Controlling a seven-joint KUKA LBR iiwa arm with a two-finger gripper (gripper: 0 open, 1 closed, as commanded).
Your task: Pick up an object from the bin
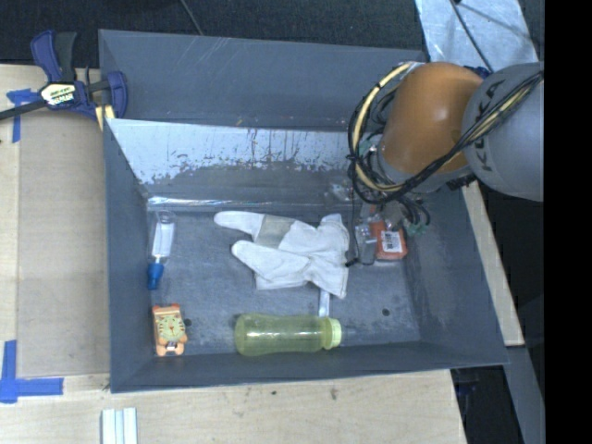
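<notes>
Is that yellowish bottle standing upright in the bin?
No, the yellowish bottle lies on its side on the floor of the bin, near the white glove.

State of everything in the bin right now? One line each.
glove: white, crumpled, lying mid-bin.
bottle: yellow-green, on its side along the lower wall.
tube: clear, lying flat at left, blue cap on.
orange toy: lying in the lower-left corner.
red item: lying at right, beside the gripper.
gripper: low in the bin, at the glove's right edge.
</notes>
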